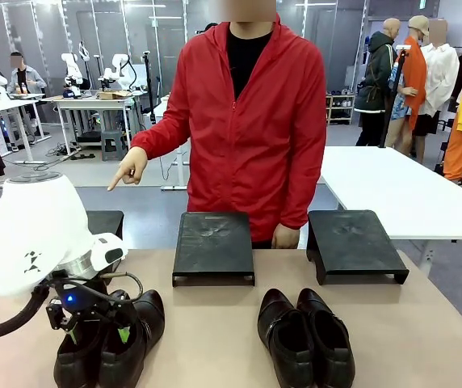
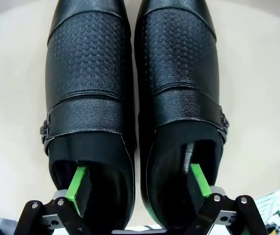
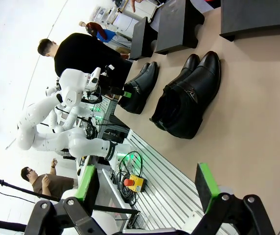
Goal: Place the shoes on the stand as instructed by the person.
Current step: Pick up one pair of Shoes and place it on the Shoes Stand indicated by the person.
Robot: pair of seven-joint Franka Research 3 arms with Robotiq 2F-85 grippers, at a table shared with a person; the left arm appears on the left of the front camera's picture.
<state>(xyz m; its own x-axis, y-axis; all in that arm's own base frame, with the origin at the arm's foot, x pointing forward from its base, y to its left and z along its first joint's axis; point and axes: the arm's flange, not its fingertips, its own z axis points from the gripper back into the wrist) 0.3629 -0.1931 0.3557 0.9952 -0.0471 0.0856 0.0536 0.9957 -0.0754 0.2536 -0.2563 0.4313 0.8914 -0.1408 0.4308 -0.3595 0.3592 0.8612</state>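
- Front view: person (image 1: 247, 121) in a red jacket standing at the far edge of the tabletop (image 1: 215, 339).
- One hand (image 1: 130, 168) out with the index finger aimed down toward picture left; the other hand (image 1: 285, 237) resting low between two stands.
- Three dark stands in a row along the far side: left stand (image 1: 106, 222) half hidden behind the white arm, middle stand (image 1: 213, 246) and right stand (image 1: 352, 242) in plain sight, all bare on top.
- Left pair of shoes (image 1: 110, 343) on the near left of the tabletop, right pair of shoes (image 1: 305, 335) on the near right, well apart, toes toward the person.
- Left pincer (image 1: 102, 331) down on the left pair, both green pads showing at the shoe openings.
- Left wrist view: looking straight down on the left pair of shoes (image 2: 130, 98), side by side and touching, textured uppers, a metal buckle on each outer side, pale tabletop (image 2: 257, 98) around them.
- Left pincer (image 2: 139, 183) spread wide, one green pad dipped into each shoe's opening, the two inner walls between the pads, not squeezed.
- Right wrist view: right pincer (image 3: 147, 183) spread wide, holding nothing, hanging off the near edge of the tabletop (image 3: 247, 137).
- Farther out, right pair of shoes (image 3: 189, 98) lying closer, left pair of shoes (image 3: 140, 85) beyond with the left arm (image 3: 76, 93) bent over it.
- Stands lined up past the shoes at the picture's top.
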